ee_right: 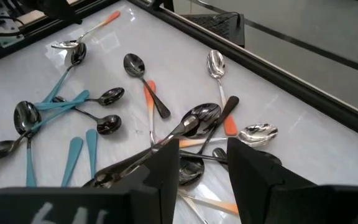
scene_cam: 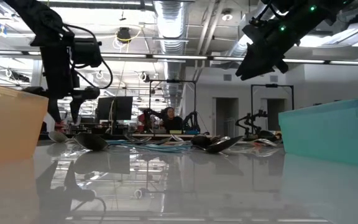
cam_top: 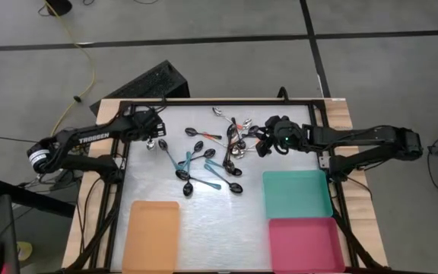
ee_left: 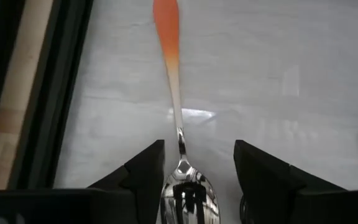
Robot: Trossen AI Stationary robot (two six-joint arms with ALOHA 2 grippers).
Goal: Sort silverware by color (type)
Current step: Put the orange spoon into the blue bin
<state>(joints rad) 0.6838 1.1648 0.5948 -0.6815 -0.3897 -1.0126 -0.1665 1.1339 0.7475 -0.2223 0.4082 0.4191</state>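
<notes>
White glossy surface [cam_top: 226, 213] inside a black frame, grey floor around it; low view shows a workshop with ceiling ducts behind.

Silverware [cam_top: 211, 156]: loose pile of small spoons lies at the middle of the far half of the surface. Teal-handled ones [ee_right: 73, 152] cross each other on the pile's left side, toward the left arm. Orange-handled and plain dark/metal ones tangle on the right side, below the right arm. One orange-handled spoon [ee_left: 178, 118] lies apart at the left edge of the pile, flat on the surface, bowl between the left fingers, handle pointing away from them.

Containers: orange tray [cam_top: 152, 234] at the near left; teal tray [cam_top: 296, 194] at the near right; pink tray [cam_top: 305, 243] just in front of the teal one, edges touching or nearly so. No spoon shows in any of the three from the high view.

Left end effector [ee_left: 197, 180]: low over the lone orange-handled spoon, fingers partly open on either side of the bowl, gap visible only on the right side, nothing gripped.

Right end effector [ee_right: 202, 163]: raised over the right part of the pile, fingers partly apart. A dark spoon handle runs up between them; cannot tell whether it is gripped or merely lies beneath.
</notes>
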